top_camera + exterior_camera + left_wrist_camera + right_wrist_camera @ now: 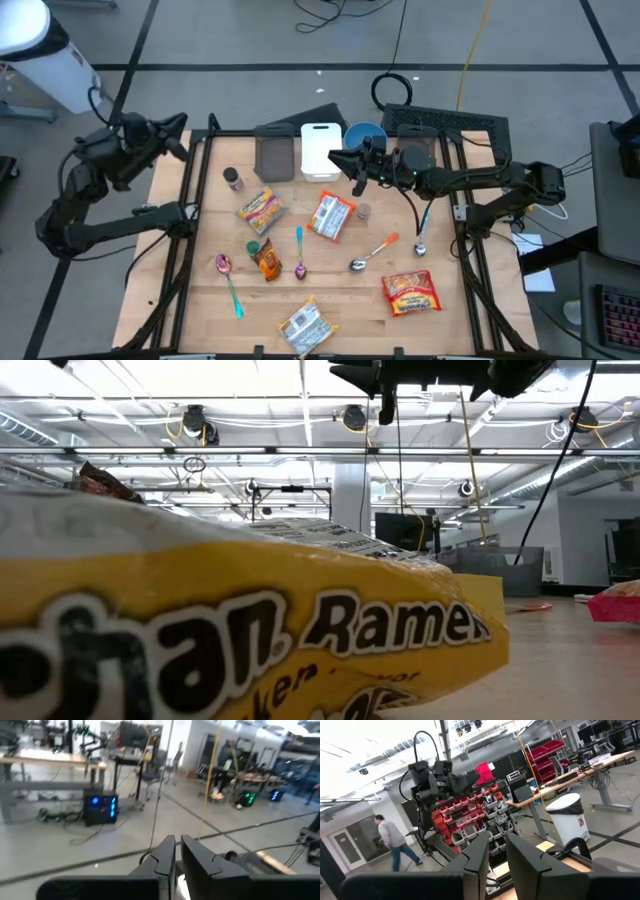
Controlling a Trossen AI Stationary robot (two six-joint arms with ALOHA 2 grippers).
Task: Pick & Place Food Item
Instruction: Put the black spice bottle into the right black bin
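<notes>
Several ramen packets lie flat on the wooden table [200,300]: a yellow one [262,208], a red and white one [332,215], a red one [410,293] and one near the front edge [306,325]. The yellow packet near the front fills the low view [250,630]. An orange snack pack [268,260] lies left of centre. My right gripper [340,160] is slightly open and empty, held high over the far middle of the table; it also shows in the low view [380,390] and in its wrist view [497,837]. My left gripper [180,135] is slightly open and empty, raised at the far left corner [178,840].
A white container [321,150], a dark container [274,155] and a blue bowl [364,135] stand along the far edge. A small jar [233,179] and several spoons [300,255] lie among the packets. A person walks in the room beyond [395,845].
</notes>
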